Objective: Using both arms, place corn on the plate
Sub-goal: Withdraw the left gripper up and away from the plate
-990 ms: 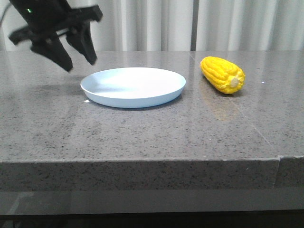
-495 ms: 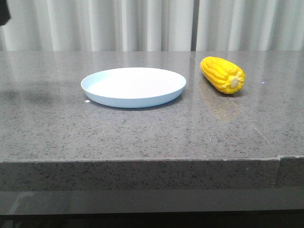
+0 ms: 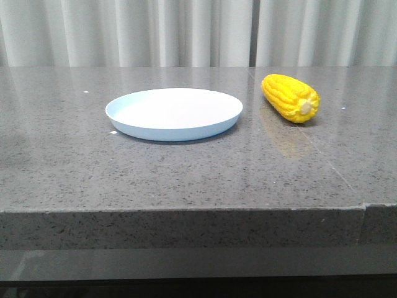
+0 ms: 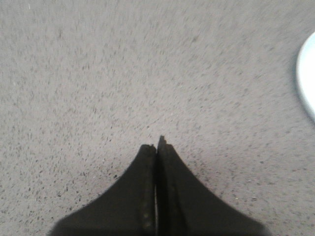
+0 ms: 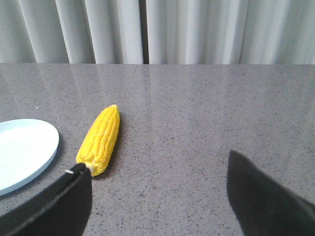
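Observation:
The yellow corn [image 3: 291,97] lies on the grey table, to the right of the pale blue plate [image 3: 173,112], apart from it, its beige cut end toward the front. Neither gripper shows in the front view. In the left wrist view my left gripper [image 4: 156,143] is shut and empty above bare table, with the plate's rim [image 4: 306,78] at the picture's edge. In the right wrist view my right gripper [image 5: 157,169] is open and empty. The corn [image 5: 101,139] lies just beyond one of its fingers [image 5: 66,199], beside the plate [image 5: 24,152].
The grey speckled stone table [image 3: 186,174] has its front edge near the camera. Pale curtains [image 3: 198,31] hang behind the table's far edge.
My left gripper was above the table left of the plate a second ago, with its jaws apart. It has since moved out of the front view to the upper left. Plate and corn have not moved.

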Motion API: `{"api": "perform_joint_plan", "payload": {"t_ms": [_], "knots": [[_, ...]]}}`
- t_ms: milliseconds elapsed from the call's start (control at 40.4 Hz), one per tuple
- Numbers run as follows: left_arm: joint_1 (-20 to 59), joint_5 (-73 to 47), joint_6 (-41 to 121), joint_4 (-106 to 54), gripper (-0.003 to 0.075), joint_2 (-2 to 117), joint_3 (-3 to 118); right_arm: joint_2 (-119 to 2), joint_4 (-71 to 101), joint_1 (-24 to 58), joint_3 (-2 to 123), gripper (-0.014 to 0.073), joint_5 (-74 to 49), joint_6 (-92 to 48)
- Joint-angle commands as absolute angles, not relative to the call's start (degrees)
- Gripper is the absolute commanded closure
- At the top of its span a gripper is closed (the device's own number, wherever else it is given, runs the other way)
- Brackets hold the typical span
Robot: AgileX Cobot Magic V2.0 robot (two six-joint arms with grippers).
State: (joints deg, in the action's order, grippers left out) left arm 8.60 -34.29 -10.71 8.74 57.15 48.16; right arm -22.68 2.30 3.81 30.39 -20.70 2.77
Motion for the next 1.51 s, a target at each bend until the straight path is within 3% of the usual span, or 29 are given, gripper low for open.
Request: {"api": "perform_joint_plan", "payload": {"t_ms": [0, 198, 520, 916, 1486], "knots": [[9.1, -23.4, -11.3, 8.5, 0.0741, 48.2, 42.8, -23.5, 2.1, 3.4, 32.4, 0.0001, -16.2, 2.3], [9.1, -15.4, -11.2, 9.3, 0.0741, 32.9, 31.3, -23.5, 2.1, 3.4, 32.4, 0.0001, -16.2, 2.3], [9.1, -15.1, -11.1, 9.8, 0.0741, 11.9, 22.5, -23.5, 2.1, 3.4, 32.4, 0.0001, -16.2, 2.3], [9.1, -14.8, -11.1, 9.8, 0.0741, 7.5, 21.8, -24.3, 2.1, 3.4, 32.7, 0.0001, -15.6, 2.3], [9.1, -14.8, -11.1, 9.8, 0.0741, 7.5, 21.8, -65.2, 11.2, 5.9, 60.8, 0.0001, -31.7, 2.3]]}}
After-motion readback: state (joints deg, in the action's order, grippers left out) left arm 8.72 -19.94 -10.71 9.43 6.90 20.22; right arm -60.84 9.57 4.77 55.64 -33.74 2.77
